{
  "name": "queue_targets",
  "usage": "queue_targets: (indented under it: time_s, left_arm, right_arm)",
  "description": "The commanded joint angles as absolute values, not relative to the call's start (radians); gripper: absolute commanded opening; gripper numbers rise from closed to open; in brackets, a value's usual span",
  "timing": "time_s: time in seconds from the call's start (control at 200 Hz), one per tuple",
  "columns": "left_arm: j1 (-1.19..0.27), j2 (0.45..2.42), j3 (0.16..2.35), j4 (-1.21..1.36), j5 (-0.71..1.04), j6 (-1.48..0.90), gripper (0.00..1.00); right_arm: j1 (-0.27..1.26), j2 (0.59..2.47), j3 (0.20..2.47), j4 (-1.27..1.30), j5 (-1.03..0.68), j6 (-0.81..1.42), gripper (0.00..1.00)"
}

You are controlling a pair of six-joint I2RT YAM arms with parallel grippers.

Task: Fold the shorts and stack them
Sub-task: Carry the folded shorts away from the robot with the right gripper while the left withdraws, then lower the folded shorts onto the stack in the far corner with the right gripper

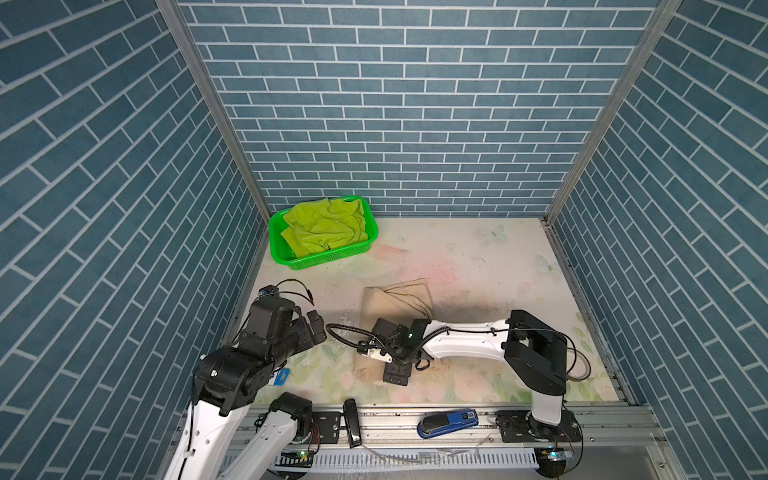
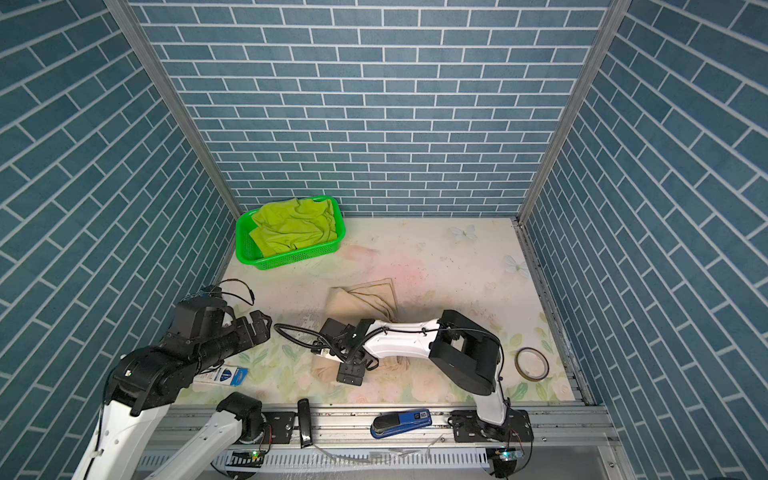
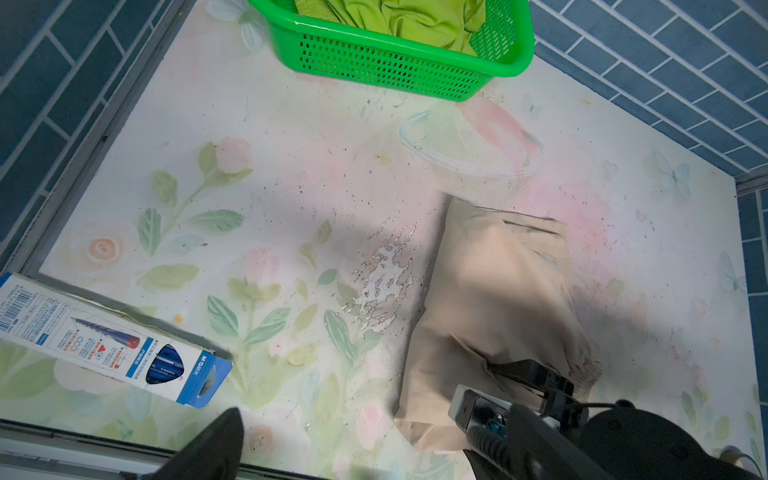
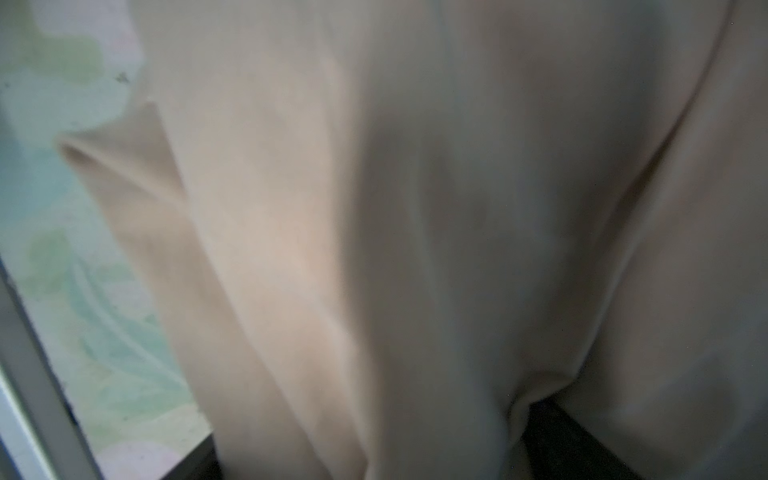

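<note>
A: Right gripper [image 1: 390,352], state?

B: Pointing down onto the near end of the beige shorts [image 1: 399,299]. The jaws look spread: two black plates stand apart with cloth under them, and I see no pinch. The right wrist view is mostly blurred beige cloth.

A: Which way does the cloth run from it?

B: It runs away from the gripper toward the back wall [image 1: 415,124]. That is the long axis. The far end lies free on the table [image 1: 478,270]. It reads as a narrow, half-folded strip, so I'd guess the next fold goes end over end along that line.

A: Left gripper?

B: The left gripper [image 1: 314,326] is spread and empty. It hovers to the left of the strip, apart from it, so the right arm is clearly nearer.

A: Other pair?

B: The lime green shorts [image 1: 324,224] are crumpled in the basket [image 1: 332,259] at the far left corner. They are well apart from both grippers, on the left arm's side, not yet folded.
</note>
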State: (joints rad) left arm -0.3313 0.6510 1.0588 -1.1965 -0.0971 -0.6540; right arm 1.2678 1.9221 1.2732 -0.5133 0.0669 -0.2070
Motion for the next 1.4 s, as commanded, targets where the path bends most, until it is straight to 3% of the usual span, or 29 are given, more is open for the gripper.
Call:
queue_targets:
  time_s: [0.0, 0.08, 0.25, 0.395, 0.925, 1.285, 1.395]
  left_arm:
    - [-0.323, 0.654, 1.052, -1.223, -0.116, -0.639, 1.0]
    - [-0.323, 0.653, 1.048, -1.224, -0.116, -0.64, 1.0]
    - [-0.324, 0.653, 1.036, -1.227, -0.115, -0.644, 1.0]
    - [-0.324, 0.664, 1.026, -1.218, -0.113, -0.643, 1.0]
    - [-0.322, 0.738, 0.963, -1.138, -0.062, -0.641, 1.0]
    - [-0.321, 0.815, 0.945, -1.057, -0.009, -0.615, 1.0]
    - [-0.322, 0.819, 0.935, -1.051, 0.003, -0.617, 1.0]
  right_arm:
    - [1.272, 1.965, 1.3, -0.488, 0.172, -0.21, 0.93]
    - [1.267, 1.985, 1.322, -0.483, 0.197, -0.162, 0.86]
    - [1.195, 2.048, 1.388, -0.515, 0.218, 0.014, 0.61]
    - [1.075, 2.087, 1.441, -0.549, 0.256, 0.123, 0.54]
    - [0.5, 2.328, 1.888, -0.728, 0.223, 0.152, 0.55]
    - [0.355, 2.486, 2.302, -0.894, 0.186, 0.101, 0.66]
    - [0.358, 2.385, 2.176, -0.841, 0.154, 0.049, 0.75]
